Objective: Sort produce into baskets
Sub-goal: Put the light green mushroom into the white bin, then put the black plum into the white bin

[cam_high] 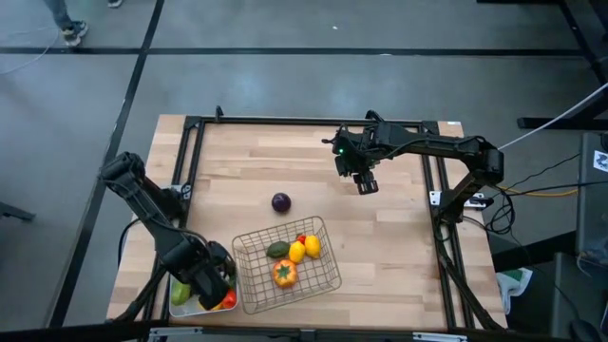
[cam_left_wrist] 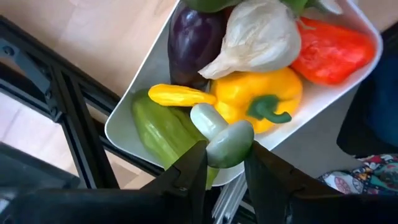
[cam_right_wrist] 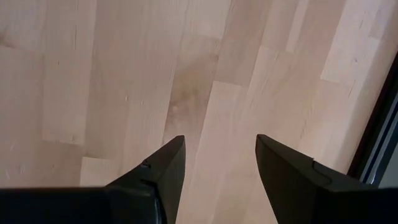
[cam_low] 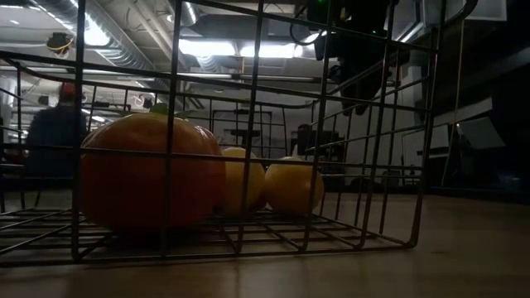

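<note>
My left gripper [cam_left_wrist: 225, 167] is at the table's near left corner, above the white tray [cam_left_wrist: 130, 106], shut on a small pale green piece [cam_left_wrist: 224, 135]. In the tray lie a purple eggplant [cam_left_wrist: 193, 37], a garlic [cam_left_wrist: 255, 34], a red piece [cam_left_wrist: 329, 53], a yellow pepper [cam_left_wrist: 261, 93], a small yellow piece [cam_left_wrist: 177, 95] and a green cucumber [cam_left_wrist: 165, 127]. The wire basket [cam_high: 249, 285] holds an orange pepper [cam_high: 284, 273], lemons [cam_high: 305, 249] and a green piece [cam_high: 276, 250]. A purple onion [cam_high: 281, 201] rests on the table. My right gripper [cam_high: 366, 182] is open above bare wood at the far right. My left gripper pinches the pale green piece by its rounded thick end [cam_left_wrist: 231, 149] between its two fingers, coming from above and pointing down. The piece's thin pale end [cam_left_wrist: 204, 117] sticks out ahead of the fingers, over the cucumber and yellow pepper; whether it touches them I cannot tell.
The table's black frame rail [cam_left_wrist: 68, 118] runs close beside the tray. The basket stands just right of the tray. In the low view the basket [cam_low: 381, 165] fills the foreground, with my right arm [cam_low: 356, 50] behind it. Bare wood [cam_right_wrist: 211, 74] lies under my right gripper.
</note>
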Tool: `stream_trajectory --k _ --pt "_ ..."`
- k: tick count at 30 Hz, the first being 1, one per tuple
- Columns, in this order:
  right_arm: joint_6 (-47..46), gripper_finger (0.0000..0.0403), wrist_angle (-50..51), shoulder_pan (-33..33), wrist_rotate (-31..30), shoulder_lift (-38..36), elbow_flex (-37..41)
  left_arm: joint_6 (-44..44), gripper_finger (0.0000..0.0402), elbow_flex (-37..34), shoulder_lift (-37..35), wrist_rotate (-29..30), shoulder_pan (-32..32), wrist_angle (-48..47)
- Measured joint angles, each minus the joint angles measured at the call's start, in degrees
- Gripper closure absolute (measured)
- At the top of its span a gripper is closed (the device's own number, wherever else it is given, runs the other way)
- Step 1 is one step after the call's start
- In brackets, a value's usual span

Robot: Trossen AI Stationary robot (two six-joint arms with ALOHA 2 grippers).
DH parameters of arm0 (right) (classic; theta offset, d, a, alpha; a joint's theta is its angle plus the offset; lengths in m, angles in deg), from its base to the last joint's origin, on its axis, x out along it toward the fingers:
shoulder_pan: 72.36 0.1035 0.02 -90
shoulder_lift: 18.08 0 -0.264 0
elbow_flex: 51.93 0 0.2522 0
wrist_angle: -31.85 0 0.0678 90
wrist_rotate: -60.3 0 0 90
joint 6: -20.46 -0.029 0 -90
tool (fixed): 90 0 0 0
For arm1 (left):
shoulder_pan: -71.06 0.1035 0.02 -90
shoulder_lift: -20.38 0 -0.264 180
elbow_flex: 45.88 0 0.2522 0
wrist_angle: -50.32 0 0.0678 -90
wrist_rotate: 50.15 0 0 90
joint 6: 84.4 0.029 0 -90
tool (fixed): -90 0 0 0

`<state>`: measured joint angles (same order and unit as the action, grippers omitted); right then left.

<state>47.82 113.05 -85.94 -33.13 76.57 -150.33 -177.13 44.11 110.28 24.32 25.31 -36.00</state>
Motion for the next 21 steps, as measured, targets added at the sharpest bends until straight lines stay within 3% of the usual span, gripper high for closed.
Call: stream_trajectory --k 12,21 --pt "0.00 0.0210 0.04 0.00 -0.02 0.00 0.00 -1.47 0.0217 0.00 2.02 -3.74 0.15 -0.24" --pt "0.00 0.0210 0.01 0.00 -0.01 0.00 -0.02 4.38 0.0206 0.00 1.57 -3.87 4.64 0.08"
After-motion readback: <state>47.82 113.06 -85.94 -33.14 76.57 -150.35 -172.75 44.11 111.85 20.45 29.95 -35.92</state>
